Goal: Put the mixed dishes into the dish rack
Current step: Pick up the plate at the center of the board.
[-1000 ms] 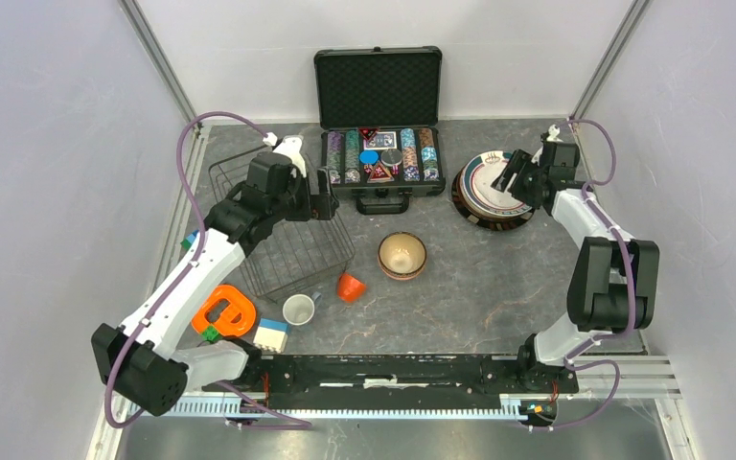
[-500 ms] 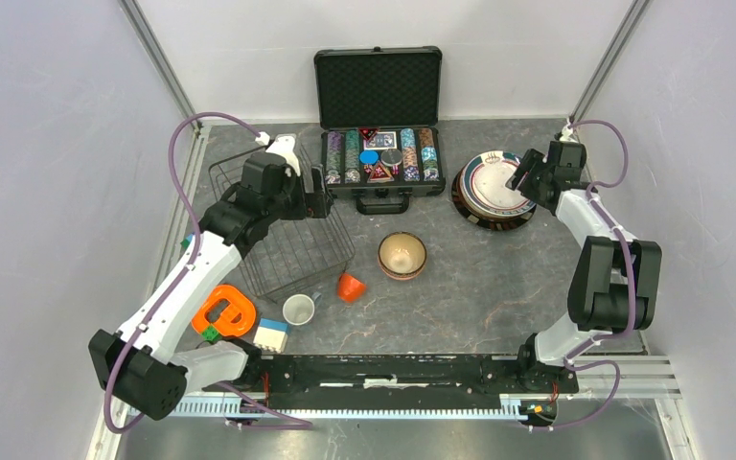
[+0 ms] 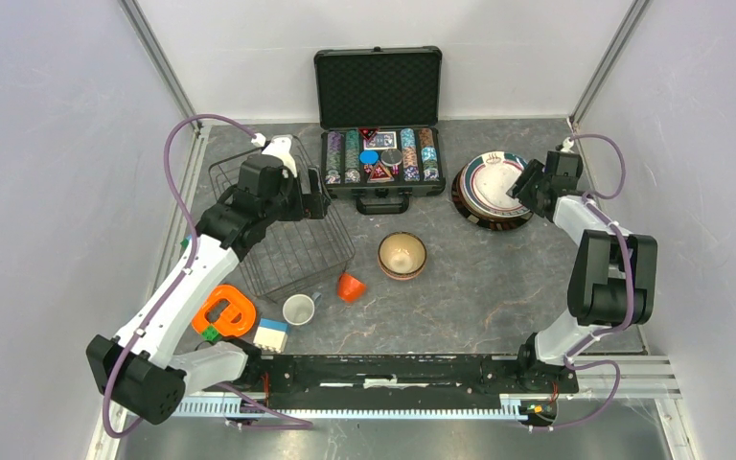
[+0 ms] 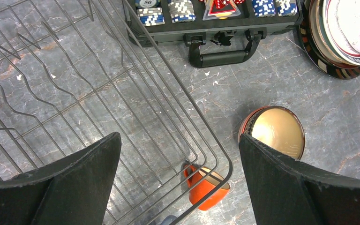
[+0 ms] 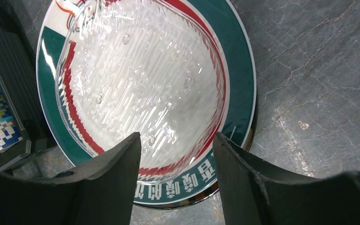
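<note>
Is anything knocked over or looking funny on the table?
Yes, one thing. The small orange cup is lying tipped on its side, right by the near corner of the dish rack. The white cup close to it stands upright with its mouth up. Nothing looks spilled or broken.

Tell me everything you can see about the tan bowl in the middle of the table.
The tan bowl is round, with a glossy cream inside, a dark rim and a red outside wall; it looks ceramic. It stands upright, mouth up and empty, nested in another, reddish bowl on the grey marbled table, right of the dish rack and apart from the orange cup lying nearby. Only that other bowl touches it.
</note>
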Motion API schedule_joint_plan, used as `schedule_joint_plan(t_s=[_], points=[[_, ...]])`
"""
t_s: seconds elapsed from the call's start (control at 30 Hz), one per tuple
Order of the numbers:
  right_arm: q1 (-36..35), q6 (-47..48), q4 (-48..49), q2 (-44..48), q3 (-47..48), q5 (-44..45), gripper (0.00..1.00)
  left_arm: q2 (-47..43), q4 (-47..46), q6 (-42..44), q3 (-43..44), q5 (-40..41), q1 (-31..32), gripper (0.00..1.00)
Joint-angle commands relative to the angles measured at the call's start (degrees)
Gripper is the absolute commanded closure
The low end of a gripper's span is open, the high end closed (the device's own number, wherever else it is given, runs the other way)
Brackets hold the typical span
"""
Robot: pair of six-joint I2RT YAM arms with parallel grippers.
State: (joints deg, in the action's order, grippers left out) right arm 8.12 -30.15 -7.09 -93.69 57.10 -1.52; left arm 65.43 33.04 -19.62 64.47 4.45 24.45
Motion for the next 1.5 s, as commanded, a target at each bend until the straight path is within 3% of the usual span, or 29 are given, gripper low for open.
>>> schedule_joint_plan(t_s=[0.0, 0.17, 0.57, 0.63, 0.67, 0.87, 1.0, 1.47], points=[[0.6, -1.7, 3.6, -1.5, -0.6, -0.7, 0.38, -1.4, -0.6, 0.1, 0.0, 0.9, -0.4, 0.00], [0.9, -2.1, 6.7, -3.2, -1.2, -4.3, 0.47, -1.8, -0.3, 0.2, 0.1, 1.2, -0.4, 0.00], [1.6, -5.9, 12.3, -4.1, -4.1, -5.7, 0.57, -2.9, 0.1, -0.2, -0.4, 1.4, -0.5, 0.00], [1.7, -6.3, 13.5, -4.3, -4.3, -6.9, 0.77, -3.1, 0.2, -0.3, -0.3, 1.4, -0.5, 0.00], [1.8, -6.5, 14.0, -4.5, -4.3, -7.5, 0.82, -3.2, 0.2, -0.3, -0.3, 1.4, -0.4, 0.00], [2.0, -6.6, 14.2, -4.2, -3.8, -8.0, 0.83, -4.2, 0.5, -0.6, -0.3, 1.8, -0.4, 0.00], [2.1, -6.1, 14.5, -3.2, -3.5, -9.0, 0.97, -4.4, 0.5, -0.7, -0.4, 1.8, -0.5, 0.00], [2.1, -3.5, 14.7, 3.6, -3.8, -11.1, 1.00, -3.8, 0.5, -1.3, 0.0, -0.5, -0.4, 0.00]])
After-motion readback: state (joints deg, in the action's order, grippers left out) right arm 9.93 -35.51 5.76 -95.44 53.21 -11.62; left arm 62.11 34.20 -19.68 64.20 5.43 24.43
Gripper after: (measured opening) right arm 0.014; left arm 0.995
